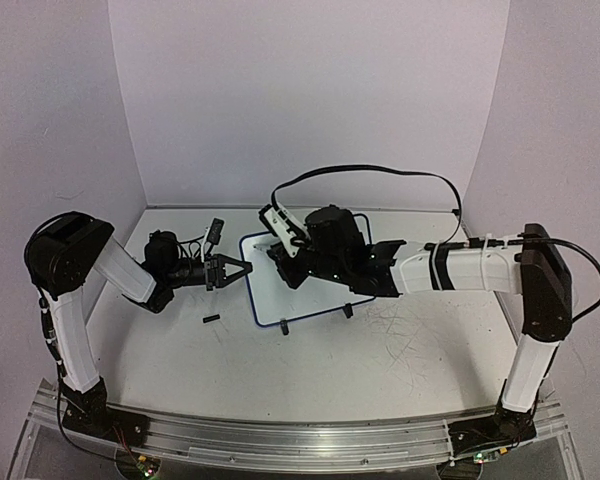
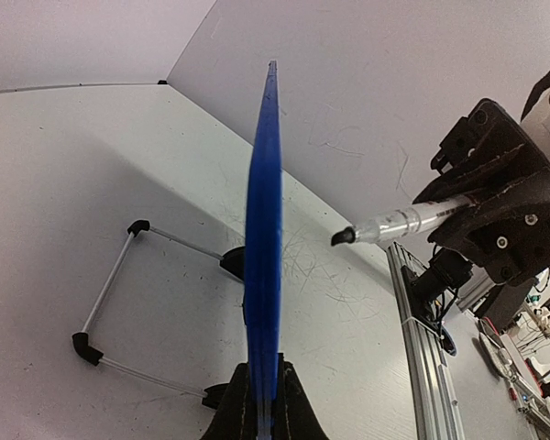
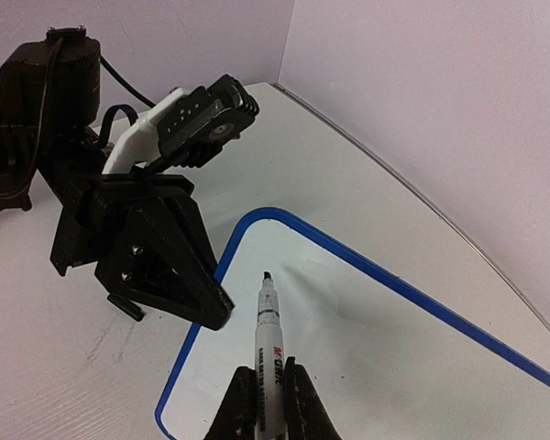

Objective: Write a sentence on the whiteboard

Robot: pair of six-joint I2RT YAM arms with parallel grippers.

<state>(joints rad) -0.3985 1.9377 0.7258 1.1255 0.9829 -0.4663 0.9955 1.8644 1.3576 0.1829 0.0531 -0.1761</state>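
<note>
Done: nothing that I can see; the board [image 3: 348, 348] is showing a blank face, no ink anywhere.
To do: the whole sentence is waiting to be written, I'd judge.
Right claw [image 3: 268, 390]: closed tight, gripping the marker [image 3: 269, 335] by its barrel.
Marker: uncapped, its long axis running straight out ahead of the right claw, nib pointing down at the board's corner beside the left claw and hanging just off the face, not touching.
Board: sitting just beyond the nib, long axis stretching sideways from the left claw towards the right arm, leaning on its wire stand [image 2: 110, 302].
Left claw [image 2: 261, 394]: pinching the board by one short edge, steadying it.
</note>
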